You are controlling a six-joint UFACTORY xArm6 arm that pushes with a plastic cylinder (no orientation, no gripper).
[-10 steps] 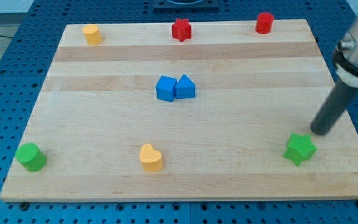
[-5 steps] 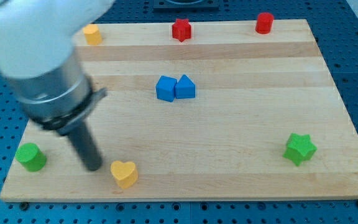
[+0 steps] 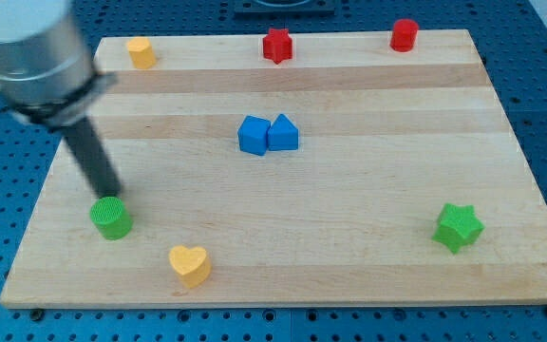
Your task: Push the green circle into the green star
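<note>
As the rod points straight down, my tip (image 3: pixel 109 197) touches the green circle (image 3: pixel 111 218).

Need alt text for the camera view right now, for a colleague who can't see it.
My tip sits at the top edge of the green circle near the board's lower left, with the green star far off at the lower right. A yellow heart lies below and right of the circle; two blue blocks touch mid-board.
</note>
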